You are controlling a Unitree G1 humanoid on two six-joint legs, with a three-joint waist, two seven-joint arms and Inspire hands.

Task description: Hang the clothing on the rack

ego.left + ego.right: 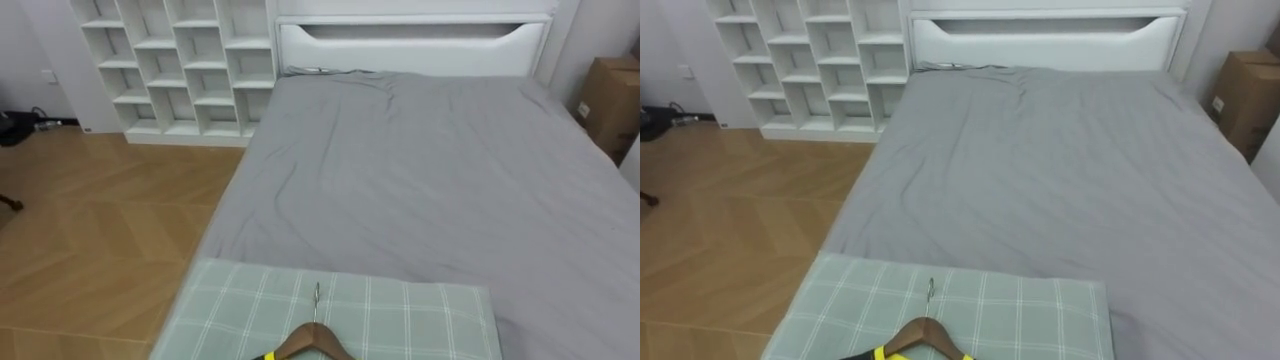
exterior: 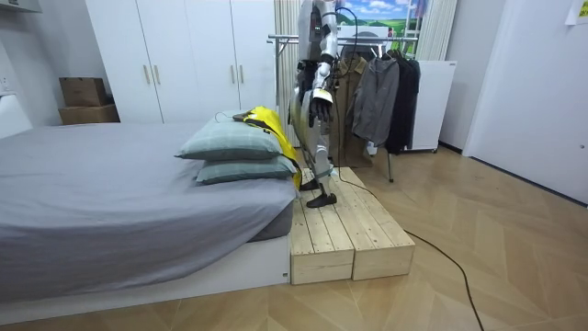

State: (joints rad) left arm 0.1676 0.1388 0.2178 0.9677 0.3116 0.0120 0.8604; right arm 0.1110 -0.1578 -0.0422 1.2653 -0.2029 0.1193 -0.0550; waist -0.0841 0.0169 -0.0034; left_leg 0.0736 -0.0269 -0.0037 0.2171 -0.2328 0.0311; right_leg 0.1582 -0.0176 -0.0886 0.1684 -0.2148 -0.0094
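Your robot stands on a wooden platform (image 2: 340,230) at the pillow end of the bed (image 1: 420,170), facing the mattress. The clothes rack (image 2: 367,39) is at its right side. The yellow garment (image 2: 271,129) lies on the top pillow (image 1: 400,310), already threaded on a wooden hanger (image 1: 315,338) whose hook points up the bed, directly below the head camera. The left hand (image 2: 318,107) is raised at the robot's side, fingers loose and holding nothing, as far as the room view shows. The step in hand looks like the pick-up, not yet begun. You would need to bring a hand down onto the hanger's neck, close round it, lift the garment clear of the pillow, then turn right to the rail. Watch the platform's edges during that turn. Dark clothes (image 2: 377,97) already crowd the rail, so a free stretch must be found for the hook. A white shelf unit (image 1: 180,60) and a cardboard box (image 1: 608,95) stand well apart, beyond the bed.
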